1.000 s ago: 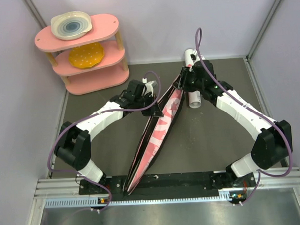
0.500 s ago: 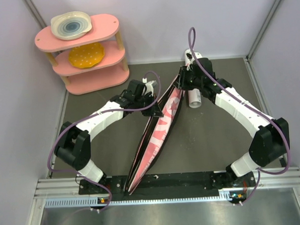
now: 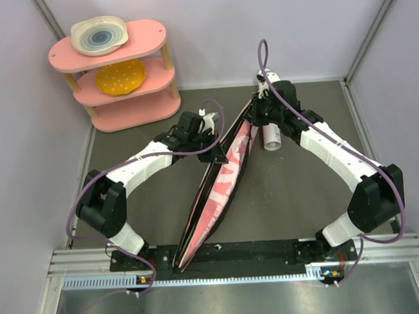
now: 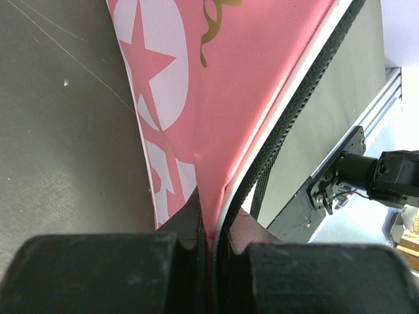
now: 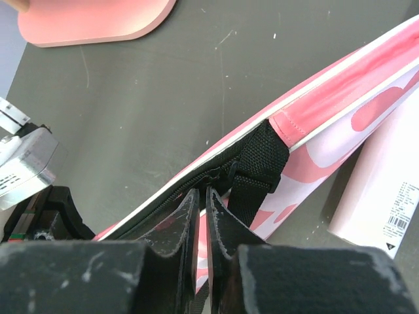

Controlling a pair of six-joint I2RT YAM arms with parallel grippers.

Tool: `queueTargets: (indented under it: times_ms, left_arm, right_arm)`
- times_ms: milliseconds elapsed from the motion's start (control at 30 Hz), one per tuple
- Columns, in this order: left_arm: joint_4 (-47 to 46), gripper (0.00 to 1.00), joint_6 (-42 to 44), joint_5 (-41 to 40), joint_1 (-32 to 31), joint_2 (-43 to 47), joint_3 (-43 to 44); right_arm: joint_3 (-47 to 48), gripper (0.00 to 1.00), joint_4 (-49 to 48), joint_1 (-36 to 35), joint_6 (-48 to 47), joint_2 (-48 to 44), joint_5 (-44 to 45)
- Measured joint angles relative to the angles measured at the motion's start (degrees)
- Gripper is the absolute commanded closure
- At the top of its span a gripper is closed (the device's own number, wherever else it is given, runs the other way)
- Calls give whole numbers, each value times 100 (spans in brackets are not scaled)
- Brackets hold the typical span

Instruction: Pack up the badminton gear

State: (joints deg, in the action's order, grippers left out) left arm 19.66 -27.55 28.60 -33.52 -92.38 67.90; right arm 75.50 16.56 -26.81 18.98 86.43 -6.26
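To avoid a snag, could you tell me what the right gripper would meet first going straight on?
The racket bag, at its black zip edge just before the right gripper; possibly touching.

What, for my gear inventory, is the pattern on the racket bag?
Racket bag: pink, with a pink star in a white circle; left wrist view best.

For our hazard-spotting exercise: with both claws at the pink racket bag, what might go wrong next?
The left claw pinches only the thin edge of the racket bag; a pull could tug it free.
The right claw sits at the zipper with little purchase and may slip.
The white tube lies right beside the bag and could roll if it shifts.
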Motion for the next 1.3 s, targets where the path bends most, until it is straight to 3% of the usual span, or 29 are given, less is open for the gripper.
queueTargets:
  times_ms: [100,267,700,1300]
  left_arm:
    - [2,100,0,-2,2,0,0]
    - [2,100,0,-2,2,0,0]
    - [-4,100,0,-2,0,0,0]
    - [2,100,-2,-35,2,0,0]
  right_arm:
    - [-7,93,-94,-2,0,0,-85]
    - [-9,77,-125,-4,39,0,-98]
    - [-9,65,-201,-15,452,37,-76]
    - [7,86,-195,-61,1906,179,398]
